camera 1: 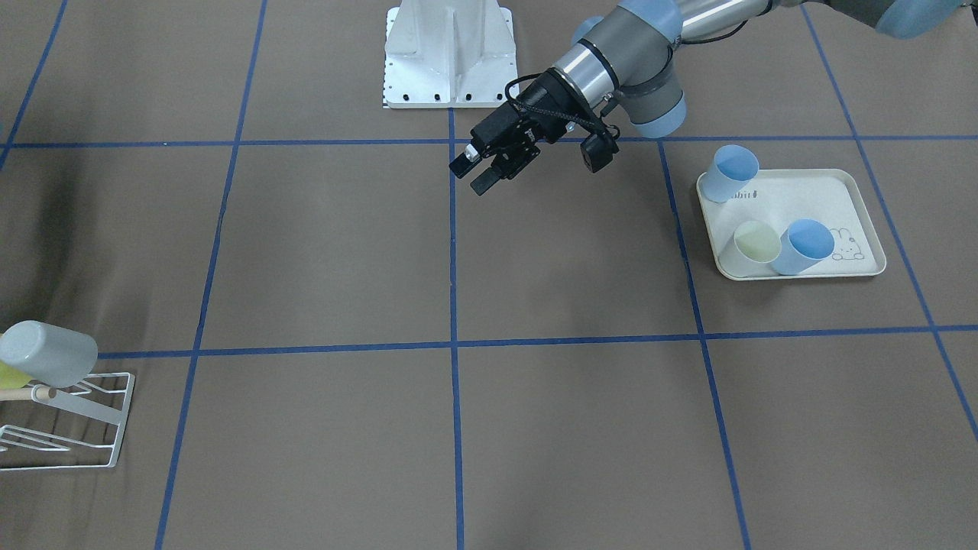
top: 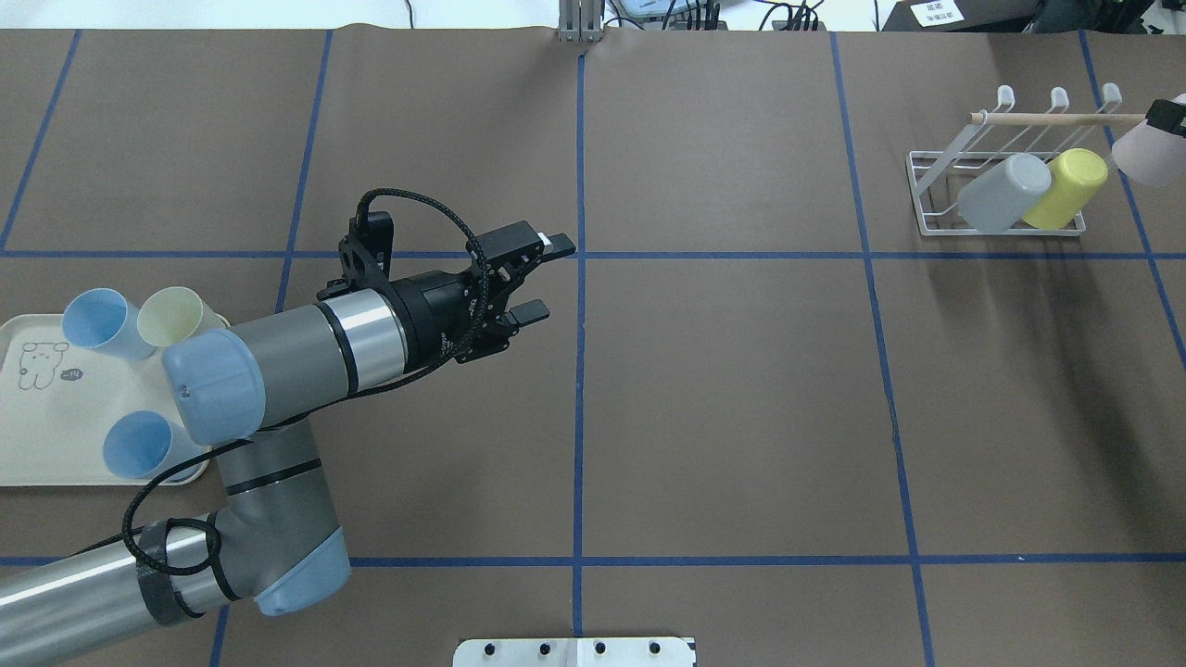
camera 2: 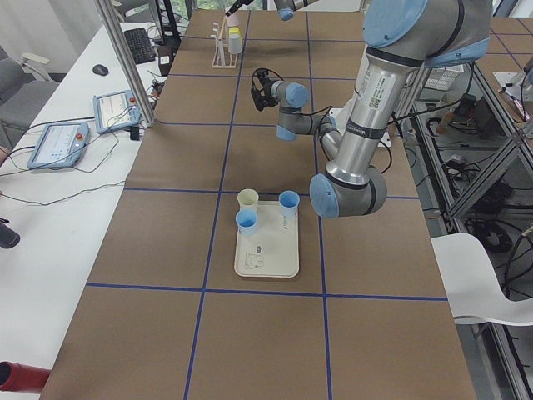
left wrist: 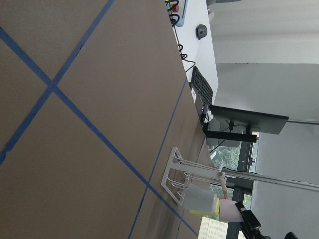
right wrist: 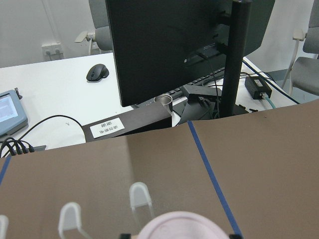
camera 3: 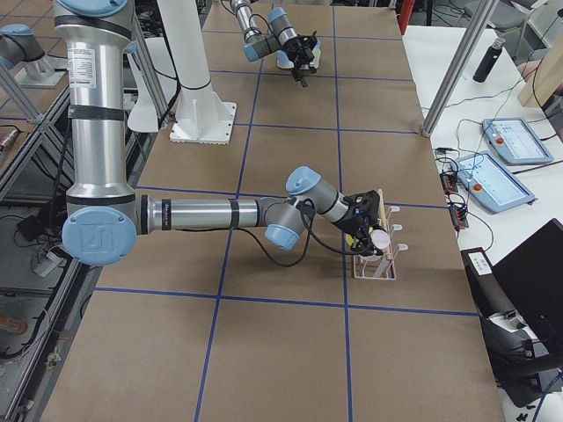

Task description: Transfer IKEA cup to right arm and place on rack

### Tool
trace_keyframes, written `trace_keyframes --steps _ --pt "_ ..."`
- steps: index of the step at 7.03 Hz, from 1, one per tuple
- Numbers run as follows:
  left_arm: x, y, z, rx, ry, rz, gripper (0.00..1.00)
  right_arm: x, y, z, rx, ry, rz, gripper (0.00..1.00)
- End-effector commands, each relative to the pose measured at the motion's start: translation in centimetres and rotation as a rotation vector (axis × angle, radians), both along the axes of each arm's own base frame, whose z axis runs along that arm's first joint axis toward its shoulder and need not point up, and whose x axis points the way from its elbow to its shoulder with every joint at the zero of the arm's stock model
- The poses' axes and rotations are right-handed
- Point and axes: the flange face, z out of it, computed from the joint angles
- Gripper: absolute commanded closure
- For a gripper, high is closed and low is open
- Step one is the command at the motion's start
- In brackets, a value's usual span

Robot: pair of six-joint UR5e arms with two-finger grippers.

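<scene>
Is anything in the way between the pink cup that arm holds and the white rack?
Nothing visible lies between them. The pink cup, in the right gripper, is at the end of the rack, beside the yellow cup; that and a grey cup fill two spots.

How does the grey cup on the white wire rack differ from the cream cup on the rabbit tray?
The grey plastic cup lies tilted on the white wire rack, its mouth out of sight. The cream cup stands upright on the rabbit-print tray, mouth open upward. The grey one is darker, the cream one pale. Both are plain, handleless, tapered cups.
</scene>
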Motion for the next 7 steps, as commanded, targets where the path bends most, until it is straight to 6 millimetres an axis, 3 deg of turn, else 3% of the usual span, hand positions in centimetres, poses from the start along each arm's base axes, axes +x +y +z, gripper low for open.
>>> trace_keyframes --steps 1,2,3,6,7 --pt "0.0 0.0 0.0 0.0 0.0 0.0 0.0 -0.5 0.1 0.0 0.0 0.001 -0.008 0.65" --pt "0.0 0.0 0.0 0.0 0.0 0.0 0.0 -0.8 0.1 0.1 -0.002 0.004 -0.012 0.39" --pt "0.0 0.0 0.0 0.0 0.0 0.0 0.0 -1.4 0.1 0.1 0.007 0.025 0.006 0.0" --pt "-1.1 -0.5 -0.7 0.055 -0.009 -0.032 0.0 -2.8 0.3 0.8 0.002 0.039 -0.011 0.0" --pt "-3.0 -2.7 0.4 0.077 -0.056 -0.089 0.0 -3.2 0.4 0.2 0.011 0.033 -0.016 0.0"
